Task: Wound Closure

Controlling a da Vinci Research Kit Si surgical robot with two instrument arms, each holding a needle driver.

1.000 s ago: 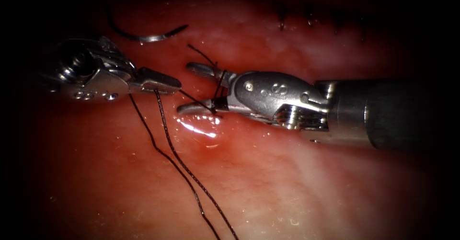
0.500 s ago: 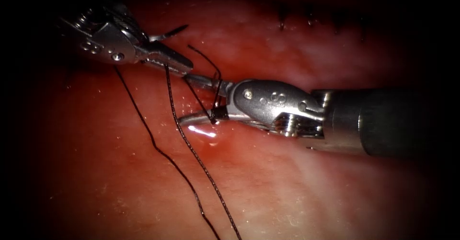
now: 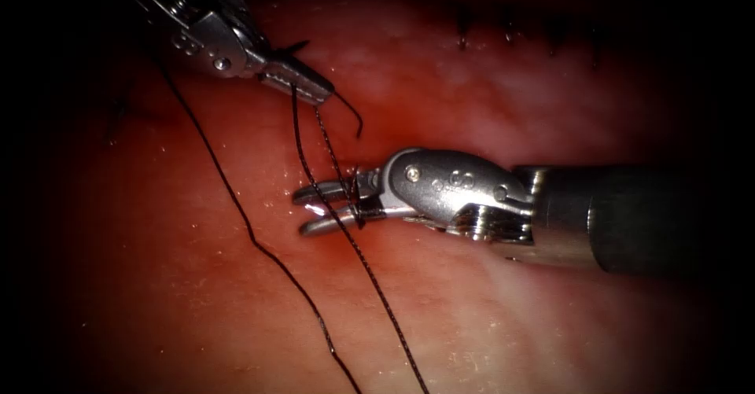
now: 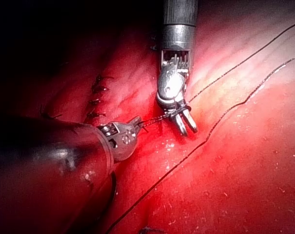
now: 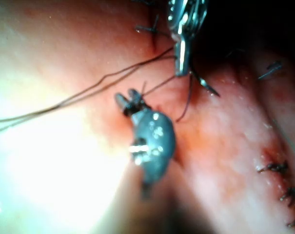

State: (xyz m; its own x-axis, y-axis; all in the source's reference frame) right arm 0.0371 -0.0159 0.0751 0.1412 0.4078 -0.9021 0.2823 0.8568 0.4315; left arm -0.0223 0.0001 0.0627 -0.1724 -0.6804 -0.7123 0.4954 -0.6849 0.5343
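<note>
- The tissue (image 3: 487,315) is wet and red, paler toward the endoscope view's lower right, with a row of finished dark stitches (image 3: 511,32) along the closed cut at the far edge, right of centre.
- The left tool (image 3: 303,83) reaches in from the upper left of the endoscope view, its jaws closed on the thread (image 3: 370,272).
- Its grip is on the long part of the thread, not on the short free end (image 3: 351,115), which passes behind the jaw tips.
- From that grip, 2 strands drop toward the right tool (image 3: 303,209), which lies across the middle of the endoscope view with its shaft coming from the right.
- The right tool's jaws stand slightly apart and hold nothing, but the thread is wound around them near their base.
- In the left wrist view the same wrap shows as a dark band just behind the right tool's (image 4: 186,127) parted jaws, and a taut strand runs from it to the left tool (image 4: 136,122).
- Below the right tool, 1 long strand runs on toward the lower edge of the endoscope view; a 2nd long strand (image 3: 236,209) lies further left on the tissue, well apart from the tools.
- The needle (image 3: 292,47) is held by neither tool: a dark pointed bit of it shows just behind the left tool, and I cannot tell whether it rests on the tissue or sits in it.
- In the right wrist view the right tool (image 5: 127,101) sits near the left tool (image 5: 182,68), with strands stretched between them.
</note>
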